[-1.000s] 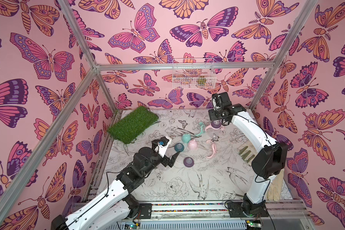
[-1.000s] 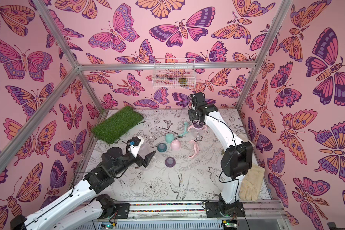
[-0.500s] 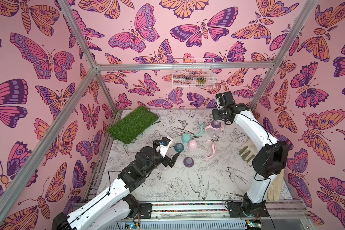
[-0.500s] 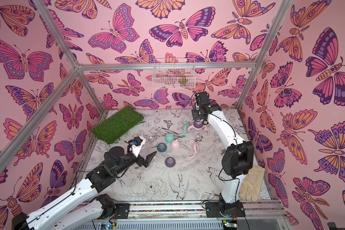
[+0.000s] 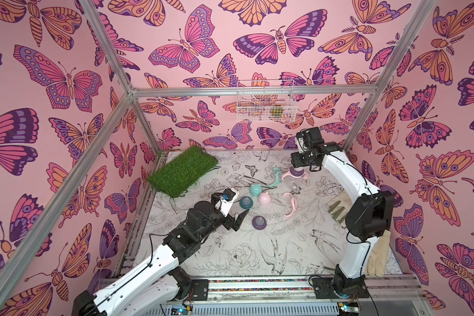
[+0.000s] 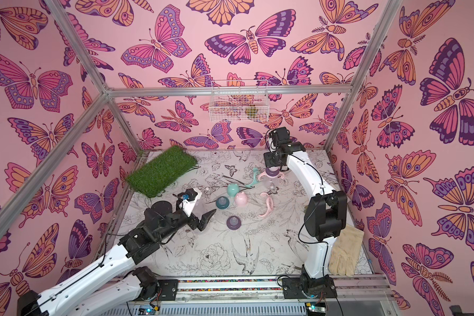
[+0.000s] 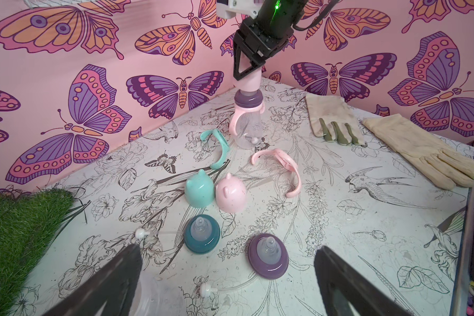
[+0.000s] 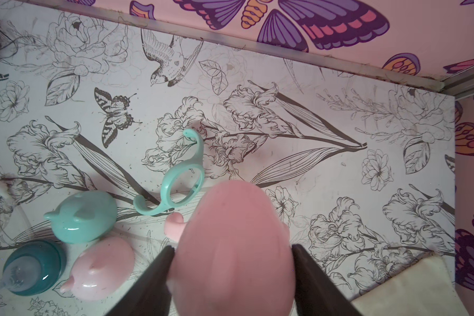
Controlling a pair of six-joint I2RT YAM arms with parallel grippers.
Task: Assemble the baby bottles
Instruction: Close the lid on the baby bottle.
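Observation:
A clear baby bottle (image 7: pixel 246 128) with a purple collar and a pink handle ring stands at the back of the table (image 5: pixel 294 175). My right gripper (image 8: pixel 233 248) comes down on it from above, shut on its pink cap (image 8: pixel 234 246). On the table lie a teal cap (image 7: pixel 199 190), a pink cap (image 7: pixel 230 195), a teal nipple collar (image 7: pixel 201 232), a purple nipple collar (image 7: pixel 268 255), a teal handle ring (image 7: pixel 216 149) and a pink one (image 7: pixel 282 167). My left gripper (image 7: pixel 227 250) hovers open just short of the two collars, holding nothing. A clear bottle (image 7: pixel 159 298) lies by its finger.
A green grass mat (image 5: pixel 182 171) lies at the back left. Two gloves (image 5: pixel 337 206) (image 5: pixel 378 257) lie along the right side. A wire basket (image 5: pixel 266 101) hangs on the back wall. Two thin clear straws with white ends (image 7: pixel 204 290) lie near the collars.
The right wrist has shifted a little to the right above the standing bottle, which stays in place. The left gripper has hardly moved.

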